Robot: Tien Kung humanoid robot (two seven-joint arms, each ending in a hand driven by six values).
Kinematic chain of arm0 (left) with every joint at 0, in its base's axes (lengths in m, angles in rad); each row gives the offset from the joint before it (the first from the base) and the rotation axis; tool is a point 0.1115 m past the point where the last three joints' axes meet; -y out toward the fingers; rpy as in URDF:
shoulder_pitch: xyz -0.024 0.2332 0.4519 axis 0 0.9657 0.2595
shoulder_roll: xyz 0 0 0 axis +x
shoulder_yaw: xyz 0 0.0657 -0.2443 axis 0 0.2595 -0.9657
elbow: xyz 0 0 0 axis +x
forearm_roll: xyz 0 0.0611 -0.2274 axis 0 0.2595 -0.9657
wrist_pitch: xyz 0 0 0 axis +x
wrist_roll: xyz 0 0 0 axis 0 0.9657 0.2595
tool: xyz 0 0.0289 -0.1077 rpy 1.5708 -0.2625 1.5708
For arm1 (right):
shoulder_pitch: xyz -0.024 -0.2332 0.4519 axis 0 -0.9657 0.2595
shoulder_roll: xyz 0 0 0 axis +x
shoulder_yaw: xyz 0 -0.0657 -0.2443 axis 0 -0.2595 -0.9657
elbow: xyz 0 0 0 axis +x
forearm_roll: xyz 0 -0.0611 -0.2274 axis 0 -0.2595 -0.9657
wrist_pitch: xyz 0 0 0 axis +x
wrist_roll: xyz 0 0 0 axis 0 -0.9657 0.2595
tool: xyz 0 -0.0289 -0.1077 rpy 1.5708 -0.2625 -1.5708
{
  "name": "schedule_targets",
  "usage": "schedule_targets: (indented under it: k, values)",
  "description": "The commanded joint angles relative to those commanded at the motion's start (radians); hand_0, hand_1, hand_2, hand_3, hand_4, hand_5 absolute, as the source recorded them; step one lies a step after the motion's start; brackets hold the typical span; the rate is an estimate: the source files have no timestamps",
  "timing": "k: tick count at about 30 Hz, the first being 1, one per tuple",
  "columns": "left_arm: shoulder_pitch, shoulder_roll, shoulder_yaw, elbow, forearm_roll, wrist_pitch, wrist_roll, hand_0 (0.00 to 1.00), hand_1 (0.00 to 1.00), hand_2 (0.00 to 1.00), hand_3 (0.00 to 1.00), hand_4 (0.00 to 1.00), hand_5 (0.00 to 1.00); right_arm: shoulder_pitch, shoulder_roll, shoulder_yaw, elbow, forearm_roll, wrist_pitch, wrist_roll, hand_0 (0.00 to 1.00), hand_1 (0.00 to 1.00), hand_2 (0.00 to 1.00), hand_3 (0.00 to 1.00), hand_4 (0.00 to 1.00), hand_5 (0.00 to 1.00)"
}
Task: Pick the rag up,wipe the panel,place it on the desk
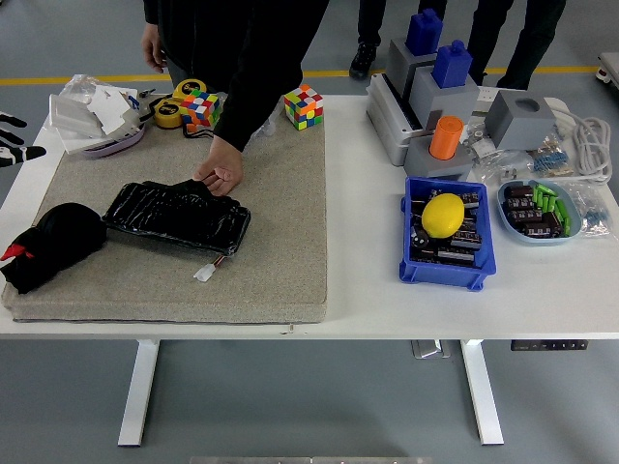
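Black rag (56,242), bunched into a soft heap with a red scrap at its low left end, lying on the beige mat (280,232) near the mat's left edge. Untouched by any hand. Just beside it, at its 2 o'clock, the glossy black panel (177,215), flat on the mat and skewed, long side running from 10 toward 4 o'clock. At the panel's 5 o'clock, a small white connector (204,274) on a short lead.

At the panel's 1 o'clock, a person's hand (224,176), reaching down from the far side in a dark sleeve, fingers curled onto the panel's far edge.

At 10 o'clock from the rag, well apart from it at the picture's left border, the robot's left hand (17,140): fingers splayed, grasping nothing, off the mat.

Farther out, at 12 o'clock on the mat's far edge, two colour cubes (303,105) and a yellow tape roll (172,111). At 3 o'clock from the mat, on the white table (368,300), a blue bin (450,275) with a yellow lemon (443,215) on its contents, and at the bin's 12 o'clock an orange cylinder (446,137).
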Motion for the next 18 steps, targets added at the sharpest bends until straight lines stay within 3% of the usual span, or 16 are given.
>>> schedule_targets:
  k: [10, 18]
  values:
    - [-0.010, -0.007, 0.086, 0.011, 0.068, -0.035, 0.053, 0.710, 0.772, 0.765, 0.771, 0.998, 0.356, 0.005, -0.004, -0.009, 0.001, 0.001, 0.000, -0.001, 0.725, 0.685, 0.683, 0.591, 0.998, 0.510]
    - [-0.013, -0.034, 0.126, 0.033, 0.077, -0.032, 0.067, 0.711, 0.777, 0.774, 0.773, 0.998, 0.350, 0.008, -0.007, -0.016, 0.001, 0.001, -0.001, -0.001, 0.726, 0.685, 0.683, 0.590, 0.998, 0.510]
